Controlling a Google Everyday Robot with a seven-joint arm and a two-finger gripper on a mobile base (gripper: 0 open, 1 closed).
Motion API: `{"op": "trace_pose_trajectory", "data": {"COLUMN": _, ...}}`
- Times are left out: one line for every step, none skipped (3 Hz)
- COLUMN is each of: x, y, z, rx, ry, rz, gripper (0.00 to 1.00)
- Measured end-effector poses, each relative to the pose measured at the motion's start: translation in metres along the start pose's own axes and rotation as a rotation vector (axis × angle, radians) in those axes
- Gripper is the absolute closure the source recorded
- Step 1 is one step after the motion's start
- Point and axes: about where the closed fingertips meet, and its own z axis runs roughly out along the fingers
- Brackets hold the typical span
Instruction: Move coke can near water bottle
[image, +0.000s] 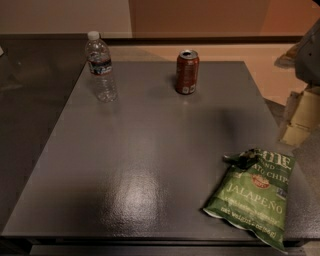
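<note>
The coke can (187, 72) is dark red with a silver top and stands upright near the far edge of the grey table (150, 160), at centre right. The water bottle (101, 67) is clear with a white cap and a dark label band. It stands upright at the far left corner, well to the left of the can. My gripper (300, 117) is at the right edge of the view, beyond the table's right side. It is partly cut off, far from both things and holds nothing I can see.
A green jalapeño chip bag (252, 195) lies flat at the table's near right corner, overhanging the front edge. Dark floor lies to the left of the table and a pale floor and wall lie behind it.
</note>
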Motion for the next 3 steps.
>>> {"op": "trace_pose_trajectory", "data": {"x": 0.0, "y": 0.0, "z": 0.0, "rx": 0.0, "ry": 0.0, "rz": 0.0, "gripper": 0.0}}
{"op": "trace_pose_trajectory", "data": {"x": -0.001, "y": -0.001, "z": 0.001, "rx": 0.0, "ry": -0.005, "rz": 0.002, "gripper": 0.0}}
{"op": "trace_pose_trajectory", "data": {"x": -0.014, "y": -0.024, "z": 0.014, "rx": -0.011, "ry": -0.102, "rz": 0.049, "gripper": 0.0}}
